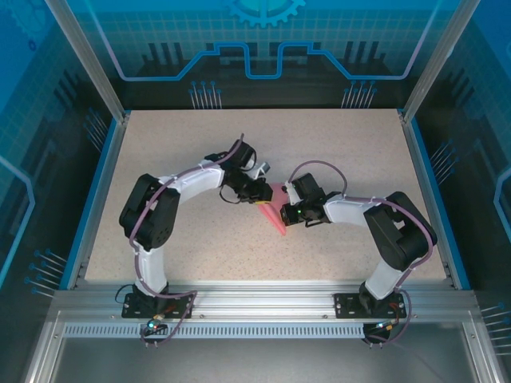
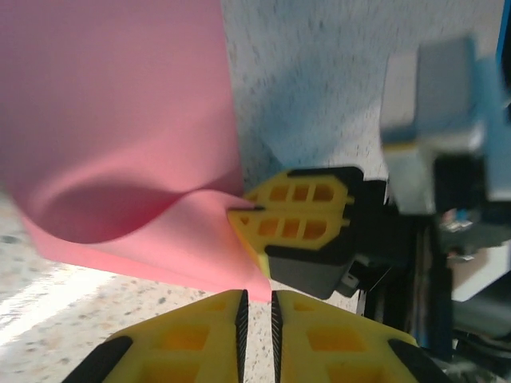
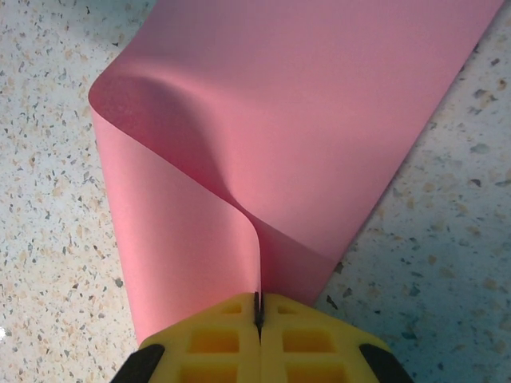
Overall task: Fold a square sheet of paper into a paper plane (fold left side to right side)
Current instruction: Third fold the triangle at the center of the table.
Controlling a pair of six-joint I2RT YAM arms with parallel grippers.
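Lab robot cell: aluminium frame (image 1: 255, 297), blue circuit-print wall panels (image 1: 263, 40), speckled tabletop (image 1: 319, 144).

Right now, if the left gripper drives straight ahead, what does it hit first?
Likely the near edge of the thin pink-red paper sheet, then the yellow fingers of the right gripper pinching it just behind; depth is unclear.

A speckled beige table (image 1: 335, 152), edged in blue on its left and right sides and met by an aluminium rail (image 1: 263, 297) along its near edge, carries 1 pink-red sheet of paper (image 1: 275, 215) just right of centre, part flat on the surface, part curling upward.
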